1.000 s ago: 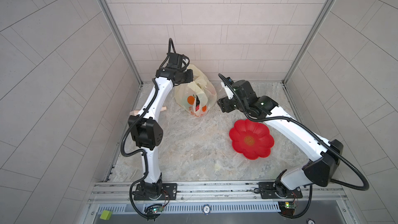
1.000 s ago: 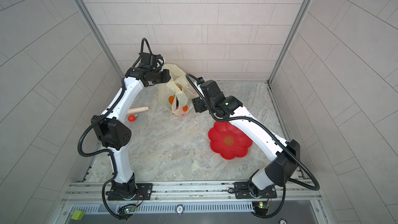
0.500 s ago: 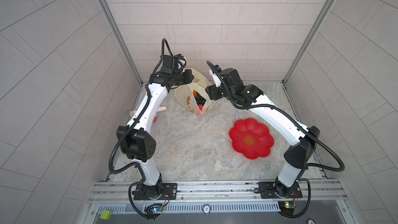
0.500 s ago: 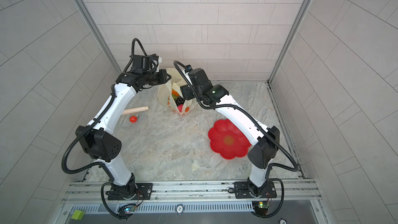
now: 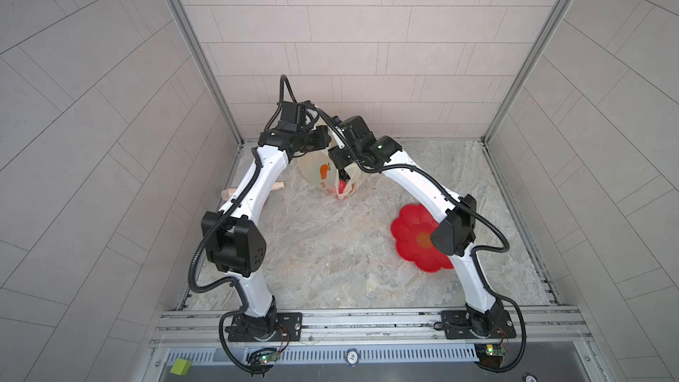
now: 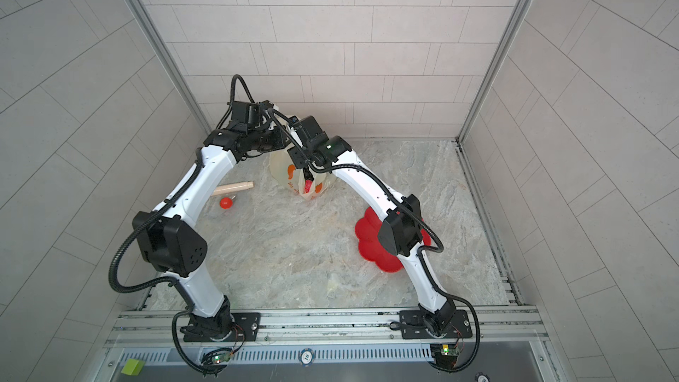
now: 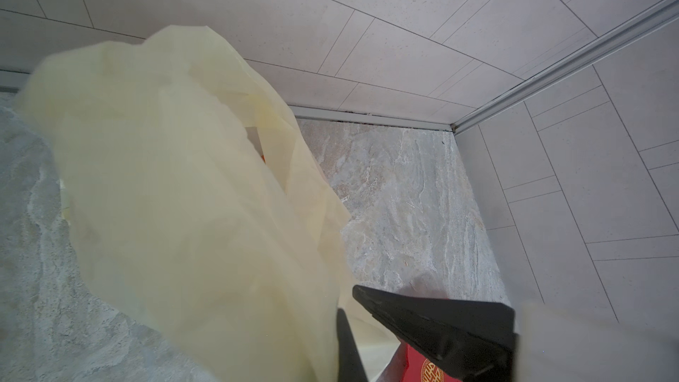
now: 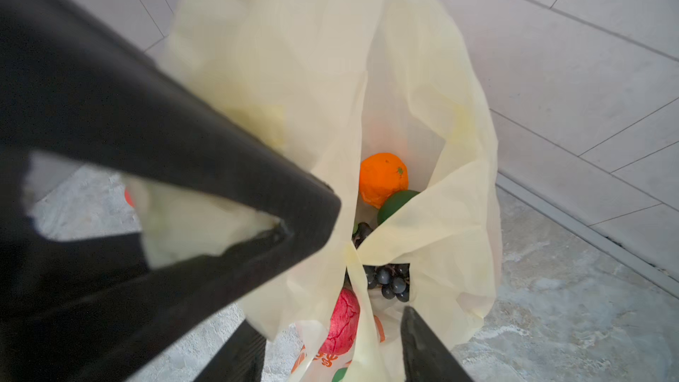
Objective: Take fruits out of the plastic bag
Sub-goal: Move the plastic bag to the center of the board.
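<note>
progress: basically zero imo, I can't spot a single fruit lying out on the tabletop [image 5: 330, 251]
bag: the plastic bag [image 5: 319, 174] hangs upright near the back edge of the tabletop, mouth up
left claw [image 5: 319, 140]: clenched on the bag's top, holding it up
right claw [image 8: 367, 259]: at the bag's mouth, jaws apart, nothing gripped
in the bag: orange [image 8: 384, 178], green oval fruit [image 8: 395, 205], dark purple grape bunch [image 8: 391, 282], pink wrinkly fruit [image 8: 343, 325]; maybe more hidden under the folds
red plate [image 5: 408, 237]: near the right edge, and the part that shows is bare
left to do: every fruit, looks like
</note>
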`<state>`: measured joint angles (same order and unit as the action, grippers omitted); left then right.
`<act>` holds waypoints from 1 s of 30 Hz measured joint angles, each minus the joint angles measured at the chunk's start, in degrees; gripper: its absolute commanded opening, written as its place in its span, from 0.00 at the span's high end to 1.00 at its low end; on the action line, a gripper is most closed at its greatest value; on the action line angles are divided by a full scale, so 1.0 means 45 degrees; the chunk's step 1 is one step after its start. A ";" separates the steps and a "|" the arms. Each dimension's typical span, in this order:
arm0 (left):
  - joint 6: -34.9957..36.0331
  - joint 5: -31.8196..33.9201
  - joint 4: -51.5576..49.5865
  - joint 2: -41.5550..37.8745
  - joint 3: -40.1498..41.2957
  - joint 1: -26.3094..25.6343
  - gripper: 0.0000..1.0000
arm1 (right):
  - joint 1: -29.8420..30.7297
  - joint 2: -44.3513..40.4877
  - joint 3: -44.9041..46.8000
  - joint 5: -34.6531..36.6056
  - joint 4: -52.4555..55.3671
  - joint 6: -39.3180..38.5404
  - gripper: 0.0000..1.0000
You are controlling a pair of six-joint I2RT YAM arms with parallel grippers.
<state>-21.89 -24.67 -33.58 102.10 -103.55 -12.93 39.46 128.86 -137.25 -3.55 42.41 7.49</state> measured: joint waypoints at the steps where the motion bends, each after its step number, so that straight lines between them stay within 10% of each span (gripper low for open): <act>1: 0.0029 0.0068 -0.0005 0.0000 0.0078 0.0000 1.00 | -0.0005 0.0049 0.0000 -0.0029 0.0121 -0.0019 0.39; 14: 0.0651 0.1336 0.0073 -0.0573 0.1394 0.0000 1.00 | 0.0000 0.0452 -0.0155 0.0787 0.0325 -0.0355 0.45; 27: 0.0641 0.1156 0.0005 -0.0597 0.1297 0.0000 1.00 | 0.0000 0.1001 -0.1127 0.1103 0.0374 -0.0631 1.00; 30: 0.0636 0.0976 -0.0243 -0.0845 0.1137 0.0000 1.00 | 0.0005 0.0763 -0.1234 0.0996 0.0544 -0.0515 1.00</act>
<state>-19.03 -20.27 -34.68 98.30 -98.43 -12.93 39.48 132.29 -142.80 0.93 44.86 5.17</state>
